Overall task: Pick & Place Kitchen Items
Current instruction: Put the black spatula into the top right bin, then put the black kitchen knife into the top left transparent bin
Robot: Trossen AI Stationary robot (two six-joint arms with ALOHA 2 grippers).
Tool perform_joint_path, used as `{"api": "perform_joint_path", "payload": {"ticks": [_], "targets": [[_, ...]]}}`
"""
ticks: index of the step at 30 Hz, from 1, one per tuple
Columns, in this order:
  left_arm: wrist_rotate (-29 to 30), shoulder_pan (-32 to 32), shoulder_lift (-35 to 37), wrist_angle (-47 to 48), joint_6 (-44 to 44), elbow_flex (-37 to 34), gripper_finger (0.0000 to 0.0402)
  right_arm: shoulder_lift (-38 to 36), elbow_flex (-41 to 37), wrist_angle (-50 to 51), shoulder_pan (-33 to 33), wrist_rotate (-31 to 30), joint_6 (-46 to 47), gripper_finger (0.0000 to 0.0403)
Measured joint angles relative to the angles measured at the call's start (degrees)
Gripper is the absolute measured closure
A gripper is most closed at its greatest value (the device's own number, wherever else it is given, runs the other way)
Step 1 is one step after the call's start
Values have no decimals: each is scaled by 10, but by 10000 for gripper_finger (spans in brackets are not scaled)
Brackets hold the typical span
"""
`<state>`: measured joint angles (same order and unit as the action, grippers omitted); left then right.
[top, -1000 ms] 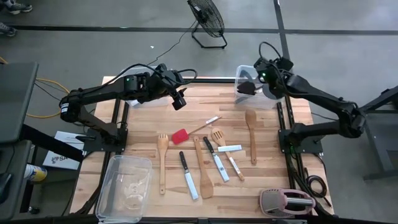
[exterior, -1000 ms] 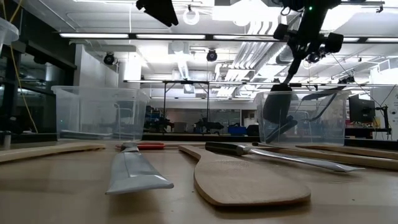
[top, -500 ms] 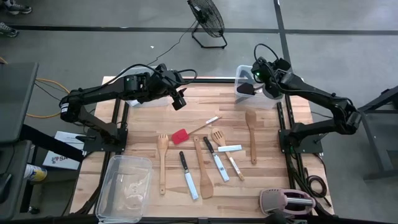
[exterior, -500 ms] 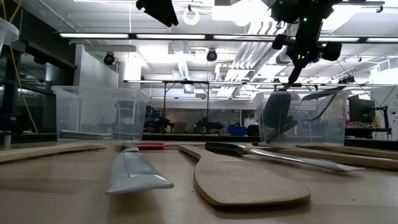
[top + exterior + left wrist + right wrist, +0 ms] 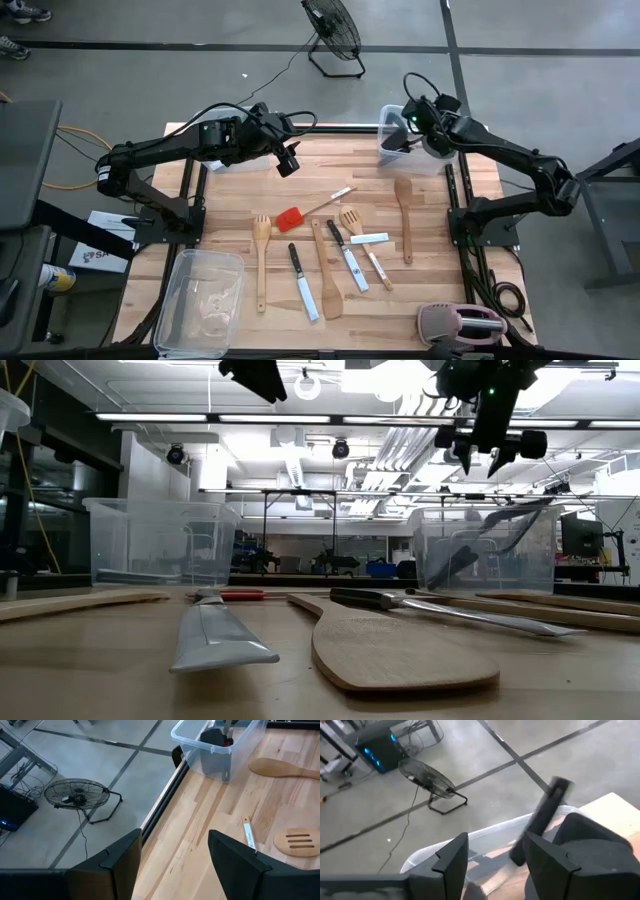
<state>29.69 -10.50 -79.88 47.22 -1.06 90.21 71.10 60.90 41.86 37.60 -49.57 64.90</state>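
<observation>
A clear bin (image 5: 388,150) stands at the table's far right corner. A black spatula (image 5: 455,565) lies slanted inside it, also seen in the right wrist view (image 5: 547,815). My right gripper (image 5: 408,122) hovers open above the bin (image 5: 485,455), clear of the spatula. My left gripper (image 5: 290,163) waits open and empty over the far left of the table (image 5: 175,837). On the table's middle lie a red spatula (image 5: 290,219), wooden spoons (image 5: 404,215) and turners (image 5: 326,268), and black-handled knives (image 5: 303,283).
A second clear bin (image 5: 203,303) sits at the near left corner, and a pink-and-grey toaster (image 5: 462,325) at the near right. A floor fan (image 5: 335,30) stands beyond the far edge. Bare wood lies between the utensils and the far bin.
My right gripper has opened above the far right bin and let go of the black spatula. The spatula hung upright from the gripper with its head in the bin; it has fallen and lies slanted inside.
</observation>
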Motion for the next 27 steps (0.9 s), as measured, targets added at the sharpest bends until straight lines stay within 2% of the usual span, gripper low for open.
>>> {"api": "perform_joint_path", "payload": {"ticks": [9, 19, 27], "targets": [[0, 0, 0, 6, 0, 0, 178, -19, 0, 1, 0, 14, -46, 233], [0, 0, 0, 5, 2, 0, 178, -75, 0, -1, -9, 19, -115, 234], [-2, 0, 0, 10, 31, 0, 178, -129, 0, -23, -38, 53, -223, 234]]}}
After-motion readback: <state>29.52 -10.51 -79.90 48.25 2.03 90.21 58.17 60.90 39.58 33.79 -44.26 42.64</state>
